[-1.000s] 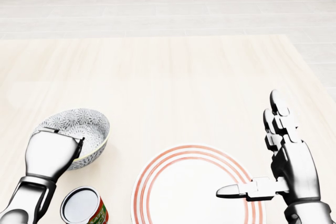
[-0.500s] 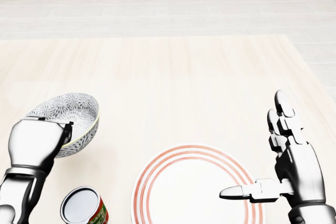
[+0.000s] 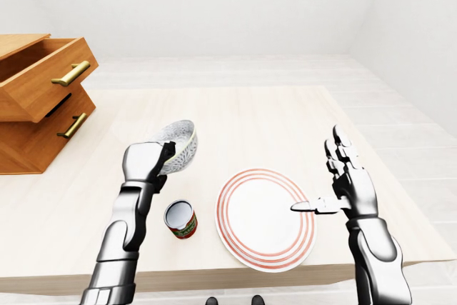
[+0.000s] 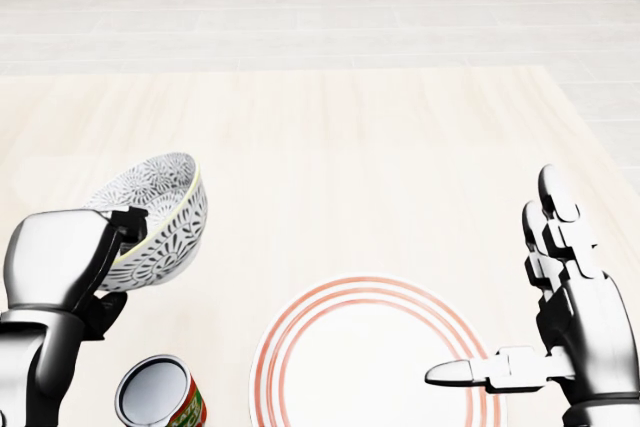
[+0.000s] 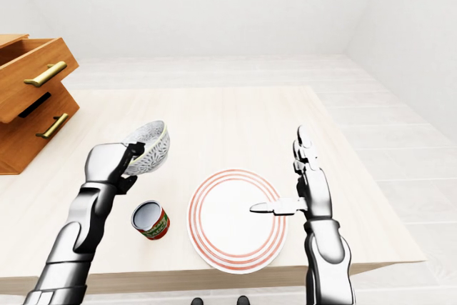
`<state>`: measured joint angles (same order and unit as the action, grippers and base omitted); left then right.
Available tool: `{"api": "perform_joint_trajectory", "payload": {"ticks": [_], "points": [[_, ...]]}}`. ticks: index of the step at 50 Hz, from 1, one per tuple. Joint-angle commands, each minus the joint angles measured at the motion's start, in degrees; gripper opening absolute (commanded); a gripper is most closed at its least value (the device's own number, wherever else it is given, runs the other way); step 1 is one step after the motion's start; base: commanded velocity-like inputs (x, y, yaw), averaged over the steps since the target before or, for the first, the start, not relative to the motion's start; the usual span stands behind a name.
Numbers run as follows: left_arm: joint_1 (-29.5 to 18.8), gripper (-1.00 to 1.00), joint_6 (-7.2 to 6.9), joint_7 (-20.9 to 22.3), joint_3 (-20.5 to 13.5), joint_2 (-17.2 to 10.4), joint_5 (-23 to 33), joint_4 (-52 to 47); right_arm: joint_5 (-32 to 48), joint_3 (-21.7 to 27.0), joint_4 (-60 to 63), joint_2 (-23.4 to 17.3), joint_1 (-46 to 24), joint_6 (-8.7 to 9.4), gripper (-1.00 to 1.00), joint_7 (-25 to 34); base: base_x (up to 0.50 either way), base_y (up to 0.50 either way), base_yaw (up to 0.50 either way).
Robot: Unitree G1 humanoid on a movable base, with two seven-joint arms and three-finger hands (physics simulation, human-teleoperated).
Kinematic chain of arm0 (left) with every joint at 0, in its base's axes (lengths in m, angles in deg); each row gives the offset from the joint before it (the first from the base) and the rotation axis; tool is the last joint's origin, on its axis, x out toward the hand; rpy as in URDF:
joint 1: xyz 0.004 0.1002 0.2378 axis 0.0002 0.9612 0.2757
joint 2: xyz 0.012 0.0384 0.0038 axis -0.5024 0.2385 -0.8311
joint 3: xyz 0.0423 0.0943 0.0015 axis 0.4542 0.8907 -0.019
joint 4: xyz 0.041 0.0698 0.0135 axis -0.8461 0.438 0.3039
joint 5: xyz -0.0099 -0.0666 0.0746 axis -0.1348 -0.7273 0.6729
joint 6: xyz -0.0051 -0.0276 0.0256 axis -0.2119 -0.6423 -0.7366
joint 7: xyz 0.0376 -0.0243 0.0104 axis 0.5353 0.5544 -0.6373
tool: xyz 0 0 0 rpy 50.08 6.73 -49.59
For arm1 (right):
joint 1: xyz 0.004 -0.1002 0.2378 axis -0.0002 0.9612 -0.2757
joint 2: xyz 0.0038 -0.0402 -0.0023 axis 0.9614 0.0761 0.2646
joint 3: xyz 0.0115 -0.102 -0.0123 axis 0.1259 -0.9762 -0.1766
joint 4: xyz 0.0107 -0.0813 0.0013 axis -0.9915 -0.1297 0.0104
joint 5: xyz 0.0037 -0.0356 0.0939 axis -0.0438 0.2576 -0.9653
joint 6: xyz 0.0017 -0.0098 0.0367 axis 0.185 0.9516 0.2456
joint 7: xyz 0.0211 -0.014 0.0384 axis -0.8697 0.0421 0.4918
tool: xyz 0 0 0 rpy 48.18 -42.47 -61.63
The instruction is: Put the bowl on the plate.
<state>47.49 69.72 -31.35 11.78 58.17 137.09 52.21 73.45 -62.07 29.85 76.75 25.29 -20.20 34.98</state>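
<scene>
A patterned grey-white bowl (image 4: 160, 222) hangs tilted above the table at the left of the head view, its mouth facing up and left. My left hand (image 4: 75, 257) is shut on its near rim. The white plate with red rings (image 4: 370, 367) lies flat at the bottom middle, to the right of the bowl and lower in the view. My right hand (image 4: 545, 322) stands open at the plate's right edge, fingers up, thumb (image 4: 470, 374) reaching over the rim.
An open can with a red label (image 4: 160, 394) stands on the table below the bowl, left of the plate. A wooden drawer unit (image 3: 39, 98) with one drawer pulled out sits at the table's left. The table edge (image 3: 271, 276) runs close under the plate.
My left hand has lifted the bowl off the table and tipped it further on its side. The right hand has drifted slightly right and down in the view.
</scene>
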Motion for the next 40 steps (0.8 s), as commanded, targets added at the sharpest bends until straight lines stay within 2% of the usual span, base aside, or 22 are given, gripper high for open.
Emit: {"api": "perform_joint_trajectory", "payload": {"ticks": [1, 20, 31, 40], "points": [[2.8, -1.0, 0.0, 5.1, -0.1, 3.3, -3.5, -10.1, 0.3, 1.0, 3.3, 0.3, 1.2, 0.0, 1.0, 0.7, 0.0, 0.0, 0.0], [8.8, -1.0, 0.0, 10.6, 3.1, 8.0, -3.6, -22.6, 0.3, 1.9, 5.1, 1.5, 2.6, 0.0, 1.0, 2.0, 0.0, 0.0, 0.0], [11.2, -1.0, 0.0, 11.8, 5.6, 10.1, -2.5, -26.6, 0.1, 2.6, 5.7, 1.8, 3.3, 0.0, 1.0, 2.5, 0.0, 0.0, 0.0], [12.3, -1.0, 0.0, 9.8, 7.4, 10.8, 0.5, -27.1, -0.1, 2.9, 5.2, 2.0, 3.5, 0.0, 1.0, 2.7, 0.0, 0.0, 0.0]]}}
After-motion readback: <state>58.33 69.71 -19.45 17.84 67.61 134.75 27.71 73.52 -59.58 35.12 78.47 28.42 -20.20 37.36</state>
